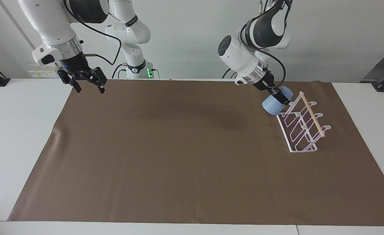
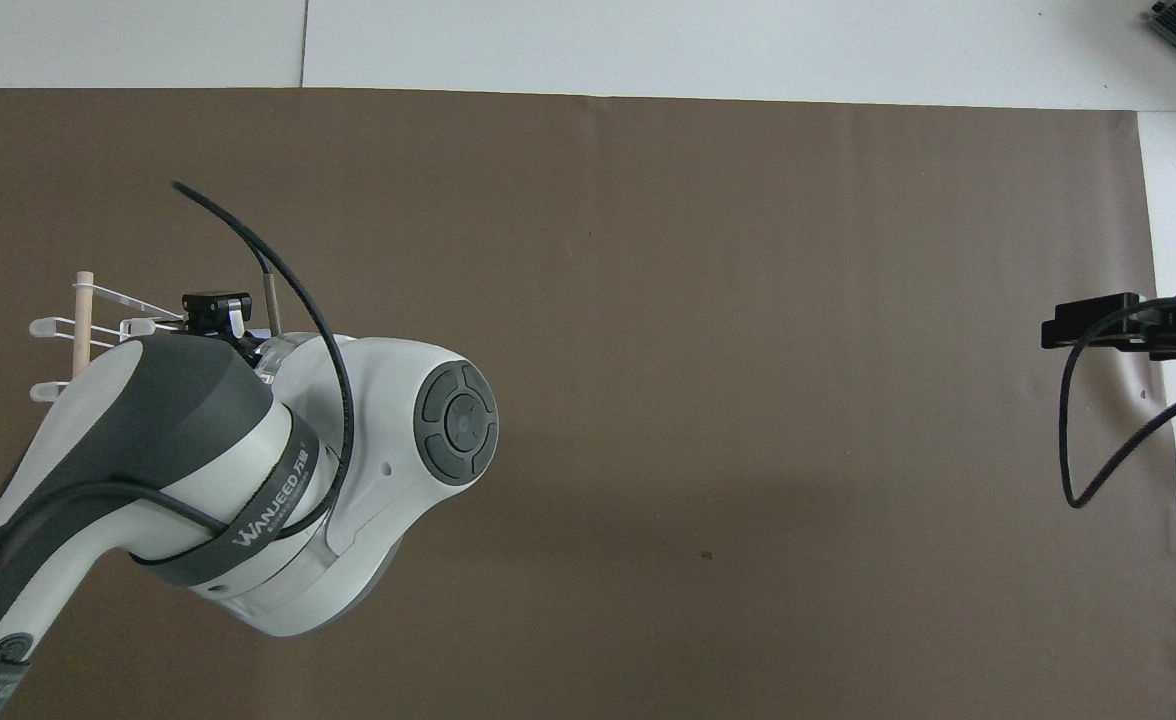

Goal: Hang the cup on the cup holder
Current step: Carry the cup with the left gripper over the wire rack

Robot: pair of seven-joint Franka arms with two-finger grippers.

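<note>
The left arm came in from its base at the top of the facing view, its forearm slanting down toward the left arm's end of the tabletop [image 1: 22,137]. Its wrist was bent so that the left gripper [image 1: 280,97] pointed obliquely down toward the cup holder [image 1: 303,122]. The jaws were clamped on the cup [image 1: 276,100], a light-blue tumbler held tilted on its side in the air, its tapered base toward the holder and its wider end angled down toward the brown mat [image 1: 192,156]. The cup sat just beside the holder's end nearer the robots, close to the upper end of the wooden dowel [image 1: 312,114]; whether it touched a prong could not be told. In the overhead view the left arm's bulky wrist covered the cup, and only the gripper's tip [image 2: 216,310] showed beside the rack [image 2: 88,325].

The right arm was moving away, raised high, its wrist pointing down. The right gripper [image 1: 87,86] hung over the mat's edge at the right arm's end, about midway along it, its jaws spread apart and holding nothing.
</note>
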